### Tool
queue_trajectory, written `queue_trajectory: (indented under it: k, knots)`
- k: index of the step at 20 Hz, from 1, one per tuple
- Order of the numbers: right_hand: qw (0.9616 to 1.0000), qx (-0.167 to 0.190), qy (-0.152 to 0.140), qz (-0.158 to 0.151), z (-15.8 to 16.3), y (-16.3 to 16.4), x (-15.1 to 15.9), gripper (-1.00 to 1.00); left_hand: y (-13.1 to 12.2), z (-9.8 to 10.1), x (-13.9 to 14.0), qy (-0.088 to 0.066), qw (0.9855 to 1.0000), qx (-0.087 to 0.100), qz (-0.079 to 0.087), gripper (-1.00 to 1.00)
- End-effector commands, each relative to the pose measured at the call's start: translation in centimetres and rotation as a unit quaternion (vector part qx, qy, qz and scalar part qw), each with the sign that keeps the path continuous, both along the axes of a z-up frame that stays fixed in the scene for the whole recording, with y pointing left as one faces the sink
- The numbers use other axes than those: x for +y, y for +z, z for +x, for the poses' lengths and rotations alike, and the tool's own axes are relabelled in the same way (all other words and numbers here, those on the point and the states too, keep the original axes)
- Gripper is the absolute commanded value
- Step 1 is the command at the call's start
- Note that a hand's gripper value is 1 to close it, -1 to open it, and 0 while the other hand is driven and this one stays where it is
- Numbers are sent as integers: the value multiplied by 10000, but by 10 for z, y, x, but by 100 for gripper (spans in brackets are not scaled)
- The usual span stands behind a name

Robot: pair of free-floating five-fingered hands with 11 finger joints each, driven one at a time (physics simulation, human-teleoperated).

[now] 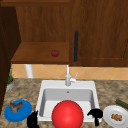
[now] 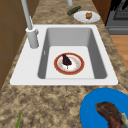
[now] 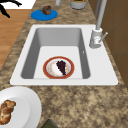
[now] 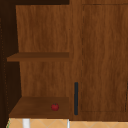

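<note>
the left hand point(image 1: 33, 120) hangs just off the front left corner of the sink point(image 1: 42, 86), fingers loosely apart and holding nothing, beside the blue plate point(image 1: 18, 111) with its brown lump of food. the right hand point(image 1: 95, 114) hovers at the sink's front right corner, fingers curled on nothing, nearer the white plate point(image 1: 115, 117) carrying a pastry. inside the sink a red-rimmed plate point(image 2: 68, 64) holds a dark bunch of grapes, between the two hands.

You see a red-rimmed plate point(image 3: 58, 67) with dark food on the sink point(image 3: 63, 80) floor, the faucet point(image 3: 98, 30) at right, a blue plate point(image 3: 44, 15) far, a white plate point(image 3: 23, 106) near-left, and a hand point(image 3: 7, 6) far-left.
</note>
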State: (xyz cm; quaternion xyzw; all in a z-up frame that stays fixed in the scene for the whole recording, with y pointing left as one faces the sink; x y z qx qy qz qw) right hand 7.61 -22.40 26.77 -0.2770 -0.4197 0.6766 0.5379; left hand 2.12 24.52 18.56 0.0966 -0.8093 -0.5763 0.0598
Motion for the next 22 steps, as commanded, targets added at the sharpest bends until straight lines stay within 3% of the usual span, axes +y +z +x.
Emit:
queue_trajectory:
  k: [1,2,10,14,17,20,22]
  knots:
    - [10000,0,0,0,0,0,0,0,13,4,19,-205,9996,201,0,-100]
    - [10000,-3,-4,3,0,0,0,0,20,7,22,-61,9995,315,0,-100]
    - [10000,-15,-22,20,0,0,0,0,39,22,71,-247,9994,236,-11,-100]
    - [10000,-17,-27,23,0,0,0,0,46,31,84,-470,9987,183,-13,-100]
    - [10000,-19,-30,25,0,0,0,0,47,29,103,-378,9992,145,-9,-100]
    - [10000,-19,-32,27,0,0,0,0,51,31,128,-166,9995,254,88,-100]
    - [10000,-20,-33,28,0,0,0,0,54,32,140,-137,9993,311,159,-100]
